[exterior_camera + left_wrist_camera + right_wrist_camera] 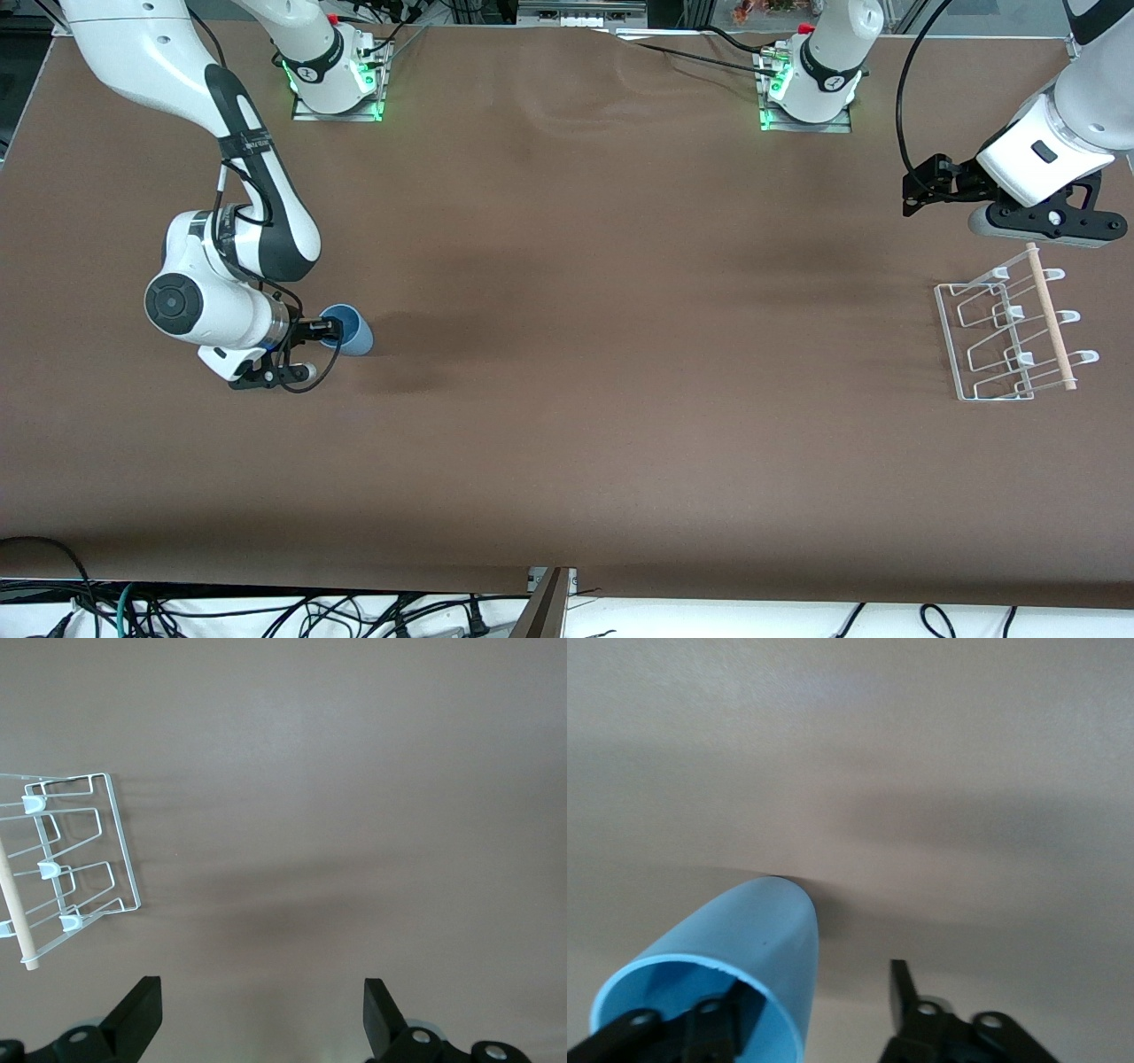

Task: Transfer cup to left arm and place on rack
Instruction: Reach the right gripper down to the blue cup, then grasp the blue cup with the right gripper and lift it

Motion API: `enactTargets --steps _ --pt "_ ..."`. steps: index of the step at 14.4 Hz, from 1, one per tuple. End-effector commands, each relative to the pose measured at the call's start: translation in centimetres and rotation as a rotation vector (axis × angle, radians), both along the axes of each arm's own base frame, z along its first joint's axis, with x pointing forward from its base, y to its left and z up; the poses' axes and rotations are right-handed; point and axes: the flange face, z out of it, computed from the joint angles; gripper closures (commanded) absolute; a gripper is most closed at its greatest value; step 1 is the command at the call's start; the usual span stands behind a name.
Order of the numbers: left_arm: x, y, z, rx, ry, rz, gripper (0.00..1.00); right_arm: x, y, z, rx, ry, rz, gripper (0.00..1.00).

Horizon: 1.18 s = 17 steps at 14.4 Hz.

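The light blue cup point(350, 330) is at the right arm's end of the table, its mouth turned toward my right gripper point(326, 335) and its base end on the table. In the right wrist view the cup point(757, 935) fills the lower corner. My right gripper point(818, 1005) is open astride the cup's rim, one finger inside the mouth and the other outside, apart from the wall. My left gripper point(921, 188) is open and empty over bare table next to the white wire rack point(952, 341). It point(261, 992) also shows in the left wrist view, with the rack point(120, 846) off to the side.
A light wooden dowel point(1050, 319) runs along the rack's outer side. The brown table top point(620, 310) spreads wide between cup and rack. The two arm bases point(811, 84) stand along the table's edge farthest from the front camera.
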Motion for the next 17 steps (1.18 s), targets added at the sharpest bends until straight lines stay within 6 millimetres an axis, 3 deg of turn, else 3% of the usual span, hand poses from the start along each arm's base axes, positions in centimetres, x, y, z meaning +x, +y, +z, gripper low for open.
enactTargets --steps 1,7,8,9,10,14,17 --pt "0.7 -0.3 0.6 0.011 -0.001 -0.027 0.00 0.6 0.5 -0.6 0.015 0.008 -0.009 1.00" --pt "1.1 -0.8 0.4 0.016 0.028 -0.033 0.00 2.1 1.2 1.3 0.077 -0.025 -0.124 1.00" --pt "1.3 -0.9 -0.6 0.017 0.057 -0.035 0.00 2.3 1.7 1.9 0.100 -0.011 -0.152 1.00" --pt "2.2 -1.0 -3.2 0.023 0.125 -0.038 0.00 2.6 2.5 3.1 0.126 0.012 -0.186 1.00" --pt "2.2 -1.0 -3.7 0.018 0.162 -0.034 0.00 3.2 3.4 4.8 0.161 0.041 -0.256 1.00" --pt "2.6 -1.4 -5.3 0.012 0.211 -0.047 0.00 5.0 10.8 9.9 0.302 0.118 -0.530 1.00" --pt "2.8 -2.7 -6.2 -0.051 0.233 -0.057 0.00 4.9 18.2 15.4 0.404 0.164 -0.707 1.00"
